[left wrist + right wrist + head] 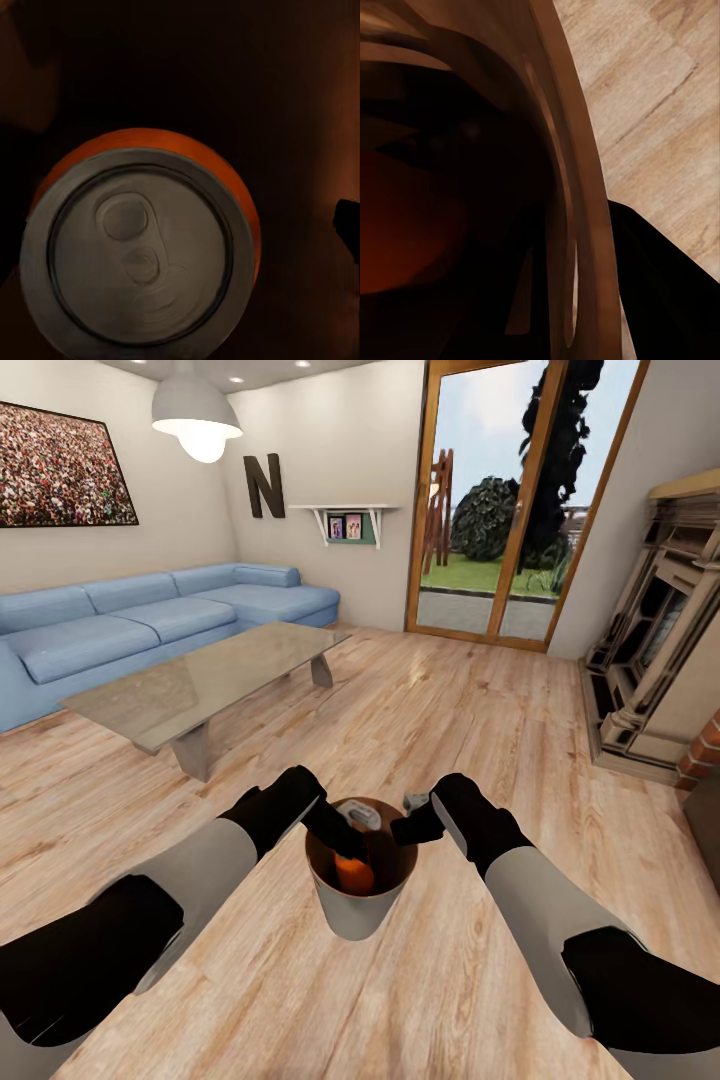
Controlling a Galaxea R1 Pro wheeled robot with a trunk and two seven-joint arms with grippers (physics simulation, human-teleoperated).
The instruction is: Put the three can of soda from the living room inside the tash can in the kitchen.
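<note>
The trash can (352, 920), pale grey outside and copper-brown inside, sits between my two forearms over the wooden floor. An orange can of soda (354, 875) is upright in its mouth, not yet at the bottom; in the left wrist view its silver top (139, 255) shows from straight above. My left gripper (345, 830) reaches down into the bin above that can, and one dark fingertip (347, 229) stands well apart from it, so it looks open. My right gripper (408, 826) is shut on the bin's rim, with the wall (574, 150) close up and a dark finger (660, 285) outside it. No other soda cans are in sight.
A glass coffee table (210, 680) stands ahead on the left, with the light-blue corner sofa (150, 620) behind it. Glass garden doors (500, 500) are at the back. A fireplace (655, 650) and brick edge (705, 750) line the right side. Open wooden floor (450, 700) lies ahead.
</note>
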